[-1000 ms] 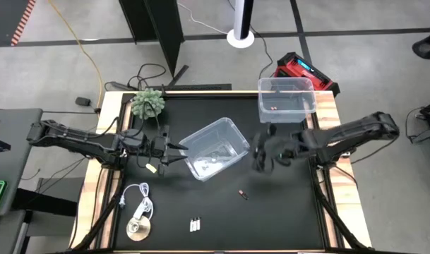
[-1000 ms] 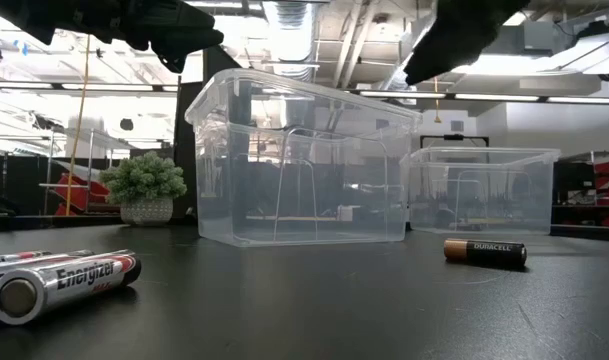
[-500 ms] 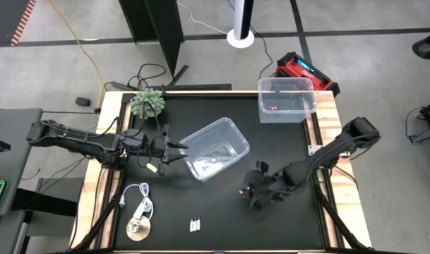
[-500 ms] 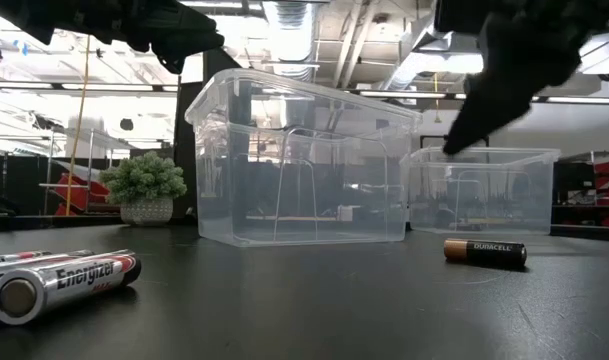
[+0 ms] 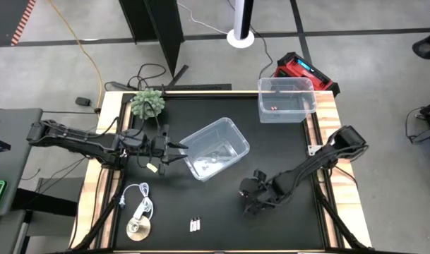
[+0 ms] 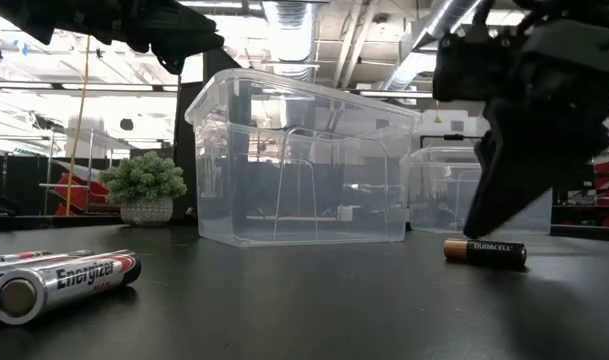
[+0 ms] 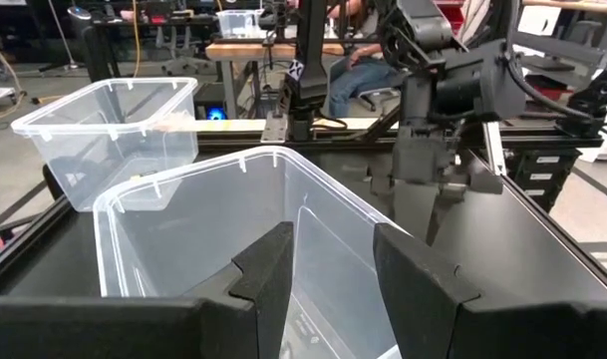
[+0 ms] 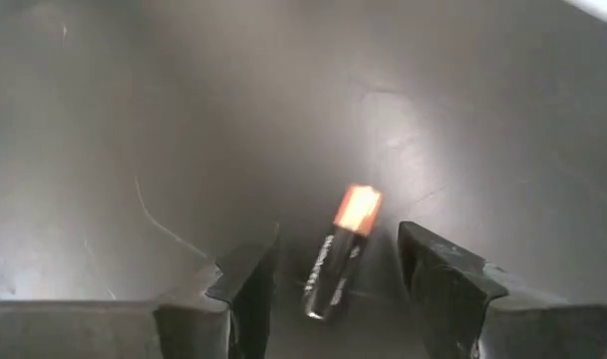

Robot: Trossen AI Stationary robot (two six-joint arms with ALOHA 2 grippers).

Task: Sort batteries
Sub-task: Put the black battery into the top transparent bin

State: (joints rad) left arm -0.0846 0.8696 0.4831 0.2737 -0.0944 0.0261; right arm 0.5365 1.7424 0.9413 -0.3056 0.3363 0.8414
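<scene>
A dark battery with a copper end (image 8: 340, 252) lies on the black table; the low view (image 6: 486, 252) shows its label. My right gripper (image 8: 335, 299) is open, low over it, one finger on either side and clear of it. In the high view the right gripper (image 5: 248, 200) covers the battery. Three silver batteries (image 5: 195, 224) lie side by side near the front edge, also in the low view (image 6: 62, 281). My left gripper (image 5: 176, 149) is open and empty at the left corner of the middle clear bin (image 5: 216, 149), shown in the left wrist view (image 7: 333, 269).
A second clear bin (image 5: 287, 99) stands at the far right with small reddish pieces (image 5: 274, 107) inside. A potted plant (image 5: 148, 103) is at the far left. A white coiled cable with a round disc (image 5: 138, 215) lies at the front left. People sit beyond the table.
My right gripper has swung from just right of the middle clear bin toward the table's near edge and a little left. It has come down over the dark battery, which has stayed where it lay. The left arm has kept still.
</scene>
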